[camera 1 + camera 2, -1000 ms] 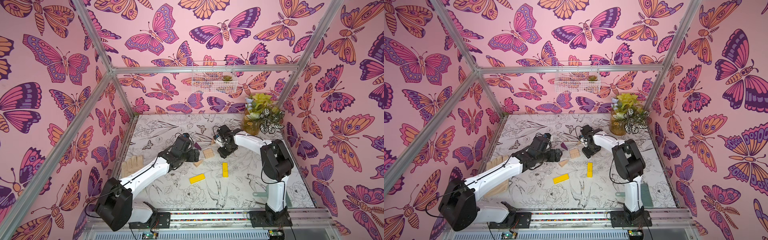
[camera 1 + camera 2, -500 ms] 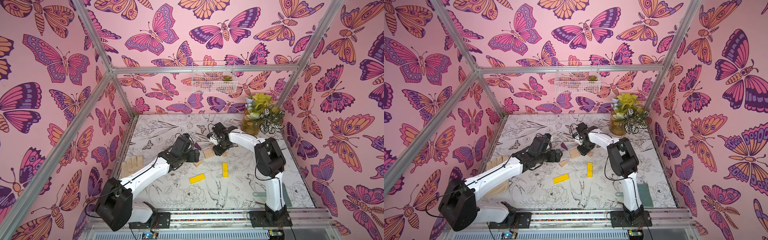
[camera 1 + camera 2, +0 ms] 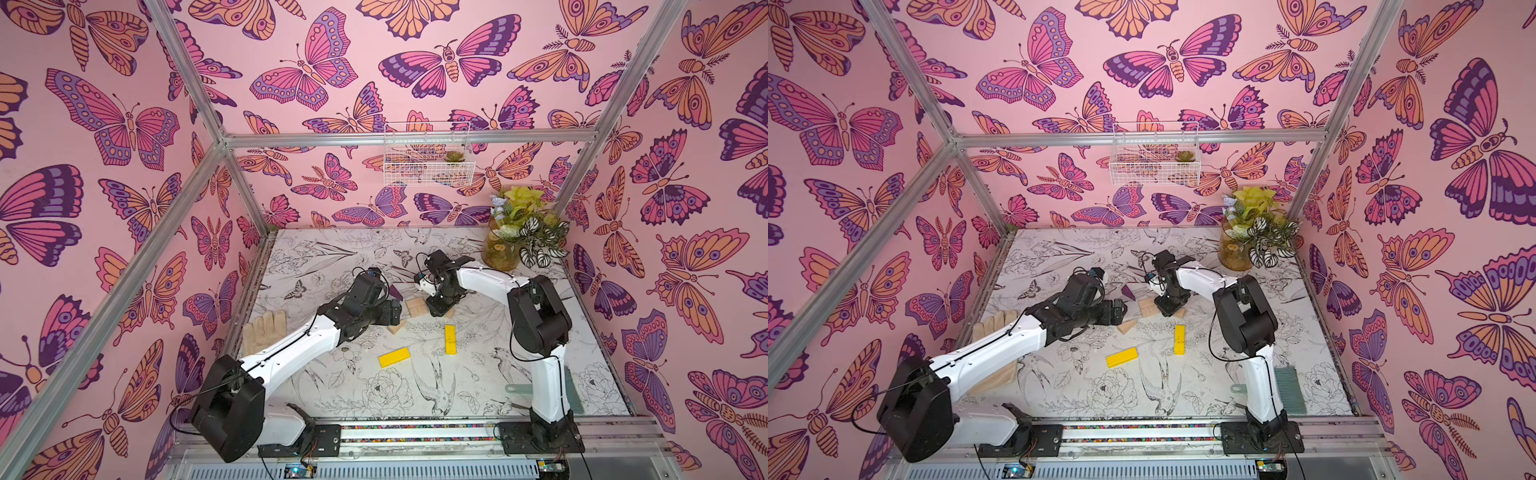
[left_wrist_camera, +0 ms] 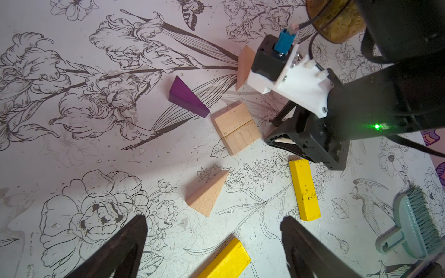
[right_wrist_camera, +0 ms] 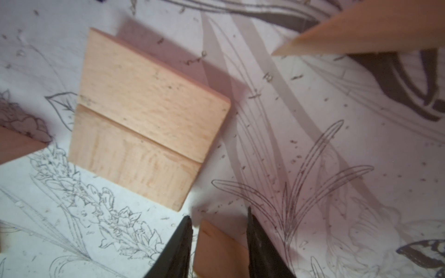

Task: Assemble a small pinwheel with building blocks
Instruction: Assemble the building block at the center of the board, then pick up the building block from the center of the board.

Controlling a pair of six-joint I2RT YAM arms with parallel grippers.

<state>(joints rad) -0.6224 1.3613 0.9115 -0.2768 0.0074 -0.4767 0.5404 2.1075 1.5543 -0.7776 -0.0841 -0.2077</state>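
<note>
**Right arm drops onto a blade piece**

Right end effector (image 5: 218,213) has swung in and come down at 3 o'clock of the hub (image 3: 415,308). Its fingers sit either side of a tan wedge (image 5: 219,250); I cannot tell if they pinch it yet. Left end effector (image 4: 213,217) is spread wide, holding nothing.

This looks like picking up a blade. Next, I think, it must squeeze, lift, and lay it against the hub.

No pinwheel yet. Two tan blocks touch mid-desk (image 3: 332,257), with a purple wedge (image 3: 395,294) at 10, a loose wedge (image 3: 396,327) at 7, a far yellow bar (image 3: 394,357) past it, and a near yellow bar (image 3: 450,339) at 5.
</note>
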